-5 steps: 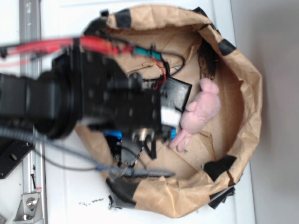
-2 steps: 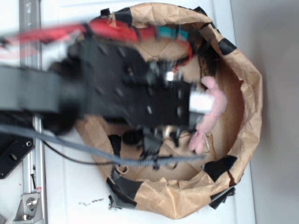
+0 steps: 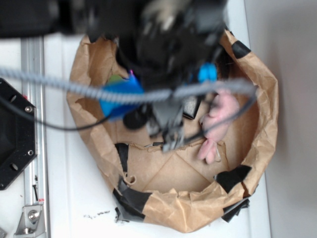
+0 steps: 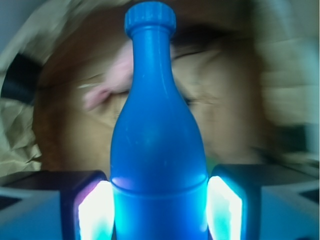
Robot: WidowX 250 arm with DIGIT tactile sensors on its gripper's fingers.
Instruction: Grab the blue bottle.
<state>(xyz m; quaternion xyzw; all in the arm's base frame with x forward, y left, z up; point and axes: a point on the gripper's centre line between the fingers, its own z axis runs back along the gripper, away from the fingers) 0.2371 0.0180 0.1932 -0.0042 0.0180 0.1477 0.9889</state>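
White worktop (image 3: pixel 74 198) carries one brown paper basin (image 3: pixel 267 124) patched with black tape, and we open our inspection there. We count one blue bottle (image 4: pixel 159 150): in the wrist view it stands between the two lit pads (image 4: pixel 95 210) of the pincer (image 4: pixel 159 210), its ribbed cap pointing away from the camera. The pads touch the bottle's body on both sides, so we record the pincer as pinching the bottle. In the exterior view the bottle (image 3: pixel 121 96) shows as a blue shape under the blurred black arm, above the basin's left part. We count one pink plush toy (image 3: pixel 218 119), lying inside the basin, right of the bottle and apart from it.
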